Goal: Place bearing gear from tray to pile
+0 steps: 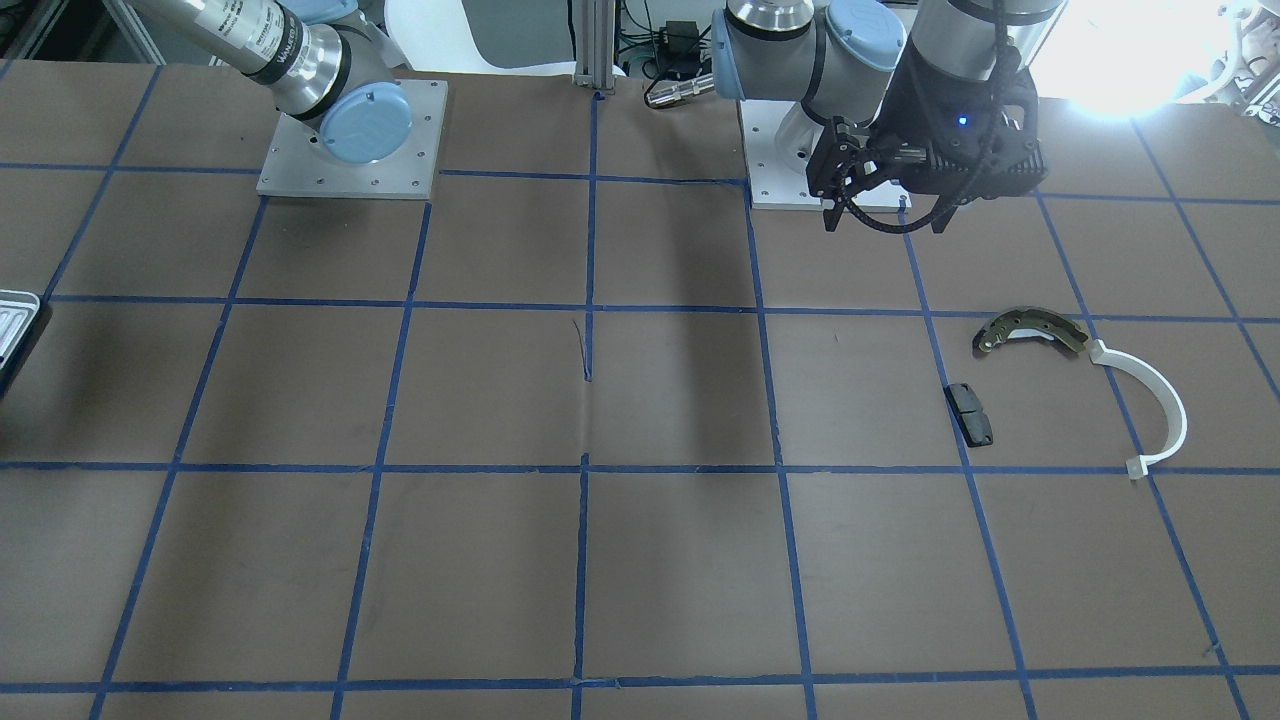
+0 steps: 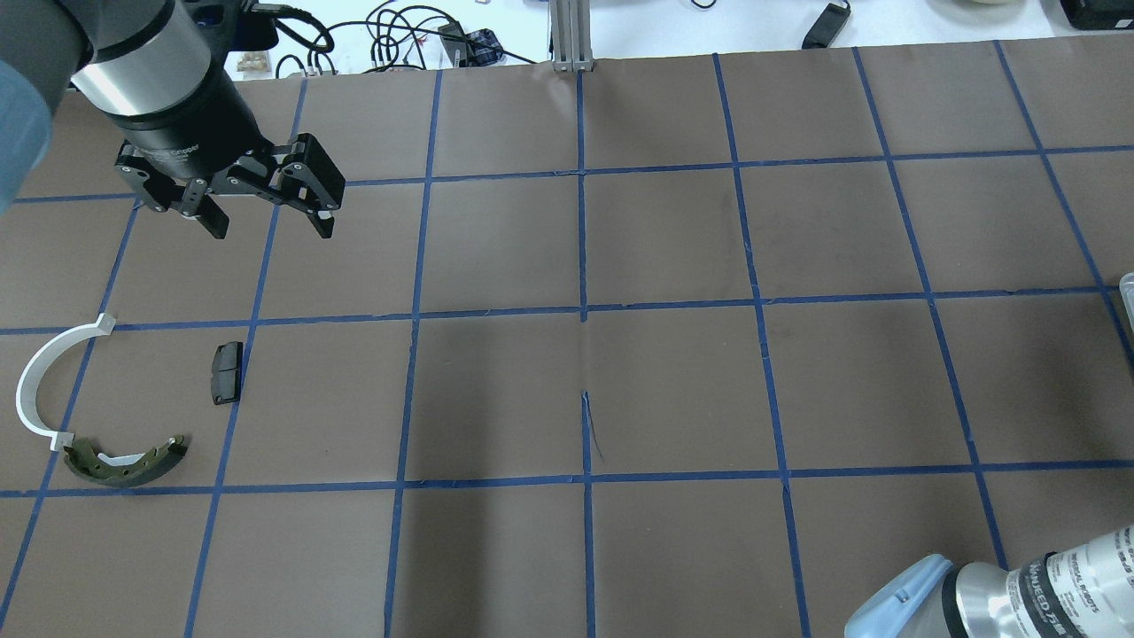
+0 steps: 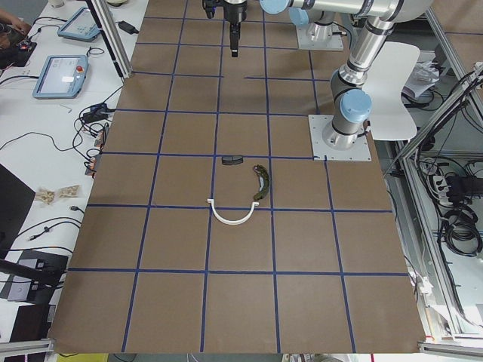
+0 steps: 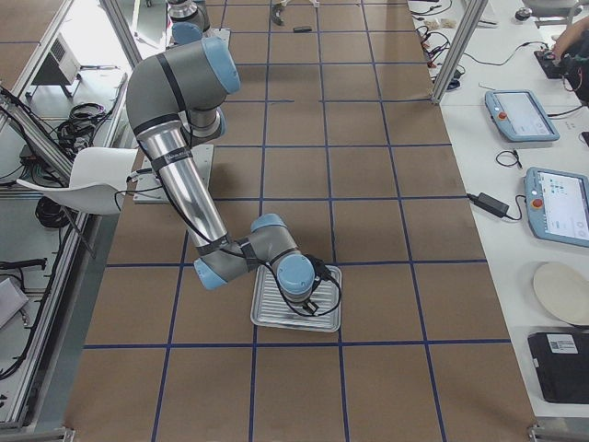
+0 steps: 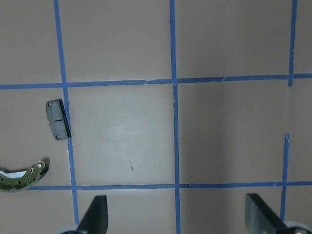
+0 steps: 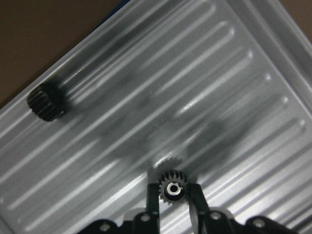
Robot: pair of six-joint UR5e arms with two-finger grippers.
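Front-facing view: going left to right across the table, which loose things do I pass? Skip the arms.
tray → black pad → metal shoe → white arc

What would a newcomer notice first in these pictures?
The right gripper pinches a small black toothed gear over the ridged silvery-white tray, a second black gear near the tray's edge. Across the table, the open left gripper hangs near a curved brass-grey metal shoe, a thin white plastic arc and a small black rectangular pad.
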